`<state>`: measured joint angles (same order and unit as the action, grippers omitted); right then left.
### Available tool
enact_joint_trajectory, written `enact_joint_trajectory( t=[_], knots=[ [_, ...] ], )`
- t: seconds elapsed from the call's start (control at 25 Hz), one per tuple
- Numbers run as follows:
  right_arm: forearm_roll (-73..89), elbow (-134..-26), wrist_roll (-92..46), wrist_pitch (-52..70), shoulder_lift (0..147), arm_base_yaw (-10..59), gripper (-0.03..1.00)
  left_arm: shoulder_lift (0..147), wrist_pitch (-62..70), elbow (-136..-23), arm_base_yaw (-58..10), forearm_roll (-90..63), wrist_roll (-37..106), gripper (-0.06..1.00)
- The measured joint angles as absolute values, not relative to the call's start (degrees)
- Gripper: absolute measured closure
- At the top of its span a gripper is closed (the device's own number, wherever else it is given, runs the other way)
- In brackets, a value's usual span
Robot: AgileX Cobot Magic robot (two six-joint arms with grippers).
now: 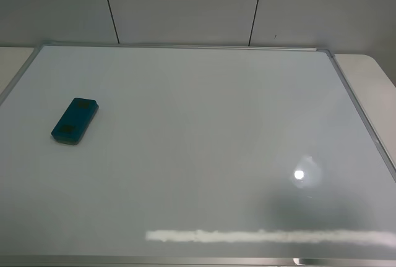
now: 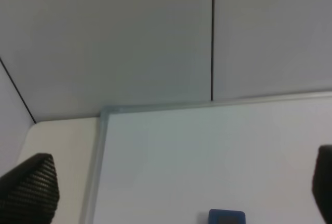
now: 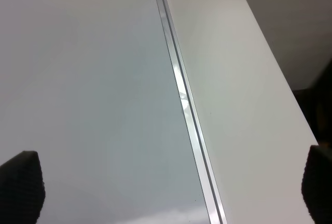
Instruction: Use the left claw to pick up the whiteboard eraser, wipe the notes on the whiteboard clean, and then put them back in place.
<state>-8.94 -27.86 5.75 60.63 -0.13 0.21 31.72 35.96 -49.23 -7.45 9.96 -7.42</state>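
Observation:
The teal-blue whiteboard eraser (image 1: 75,120) lies flat on the left part of the whiteboard (image 1: 204,143), apart from both grippers. No arm shows in the exterior high view. In the left wrist view the left claw (image 2: 176,187) is open and empty, its black fingertips (image 2: 28,190) at the picture's edges, with the eraser's end (image 2: 226,217) between and ahead of them. The whiteboard's corner frame (image 2: 104,112) shows there. The right gripper (image 3: 170,185) is open and empty above the whiteboard's right frame (image 3: 181,94). No notes show on the board in any view.
A white table (image 1: 371,81) extends beyond the board's right frame, and also shows in the right wrist view (image 3: 233,89). A grey panelled wall (image 1: 185,7) stands behind the board. Lamp glare (image 1: 299,174) reflects on the board's lower right.

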Motion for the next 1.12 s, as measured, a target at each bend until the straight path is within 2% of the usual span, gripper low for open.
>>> enact_joint_trajectory(
  t=[0.52, 0.84, 1.12],
  knots=[
    [-8.94, -27.86, 5.75, 60.63, -0.13, 0.21, -0.02, 19.38, 58.38, -48.50, -7.45, 9.80, -8.07, -0.05],
    [-8.94, -27.86, 5.75, 60.63, -0.13, 0.21, -0.02, 7.18, 59.35, -36.51, -3.49, 7.28, -8.52, -0.05],
    [-8.94, -27.86, 5.75, 60.63, -0.13, 0.21, -0.02, 0.20, 61.68, -30.14, -2.82, 5.26, -8.96, -0.05]
  ],
)
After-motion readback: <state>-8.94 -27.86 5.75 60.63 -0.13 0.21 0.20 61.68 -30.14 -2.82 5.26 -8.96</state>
